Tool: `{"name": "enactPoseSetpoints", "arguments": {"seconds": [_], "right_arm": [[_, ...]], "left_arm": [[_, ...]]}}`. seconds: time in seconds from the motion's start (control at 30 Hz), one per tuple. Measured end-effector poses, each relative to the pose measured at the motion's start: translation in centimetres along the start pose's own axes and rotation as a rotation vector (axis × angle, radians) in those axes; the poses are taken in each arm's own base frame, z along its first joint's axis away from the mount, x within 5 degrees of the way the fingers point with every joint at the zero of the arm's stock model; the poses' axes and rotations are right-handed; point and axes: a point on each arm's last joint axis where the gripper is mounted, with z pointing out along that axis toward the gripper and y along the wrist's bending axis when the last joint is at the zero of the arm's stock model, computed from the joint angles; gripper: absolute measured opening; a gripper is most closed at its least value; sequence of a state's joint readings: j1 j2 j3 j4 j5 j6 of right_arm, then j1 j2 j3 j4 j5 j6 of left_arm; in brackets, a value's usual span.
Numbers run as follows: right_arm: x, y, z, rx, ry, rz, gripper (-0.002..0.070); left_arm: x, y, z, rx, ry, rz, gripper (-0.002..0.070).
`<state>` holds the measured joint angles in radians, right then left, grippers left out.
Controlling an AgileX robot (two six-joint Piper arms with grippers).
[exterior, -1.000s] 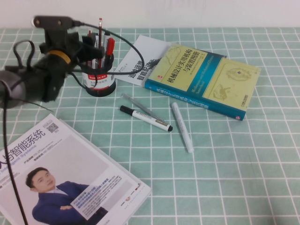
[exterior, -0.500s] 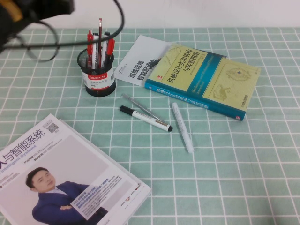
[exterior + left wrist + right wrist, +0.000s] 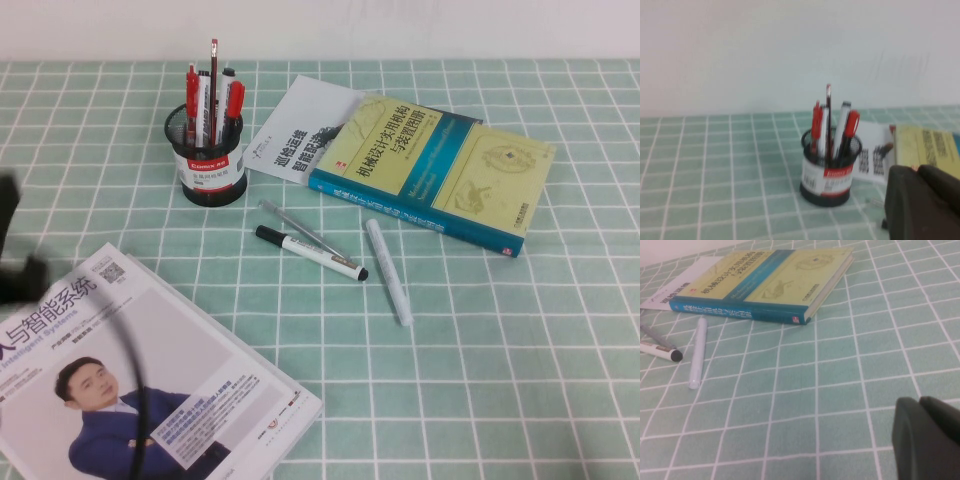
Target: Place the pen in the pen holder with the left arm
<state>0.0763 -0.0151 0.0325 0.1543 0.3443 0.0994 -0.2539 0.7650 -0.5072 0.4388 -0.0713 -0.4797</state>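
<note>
**Red pen seen upright in the mesh cup**

A green cloth with a white grid [image 3: 480, 380] is spread beneath a plain white wall [image 3: 765, 50]. The slim red pen with a clip cap [image 3: 234, 102] is stood inside the black wire-mesh pen holder [image 3: 207, 165]. The left gripper [image 3: 920, 205] is pressed closed and empty, well away from the holder. The right gripper [image 3: 927, 437] is held low over bare cloth, fingers together.
</note>
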Motion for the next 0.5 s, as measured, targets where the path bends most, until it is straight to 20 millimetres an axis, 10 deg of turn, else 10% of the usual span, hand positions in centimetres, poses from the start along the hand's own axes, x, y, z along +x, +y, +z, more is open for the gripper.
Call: {"name": "enactPoseSetpoints", "arguments": {"seconds": [0.5], "right_arm": [[0.0,0.0,0.0,0.0,0.0,0.0,-0.002]], "left_arm": [[2.9,0.3,-4.5,-0.036,-0.018,0.012,0.0]]}}
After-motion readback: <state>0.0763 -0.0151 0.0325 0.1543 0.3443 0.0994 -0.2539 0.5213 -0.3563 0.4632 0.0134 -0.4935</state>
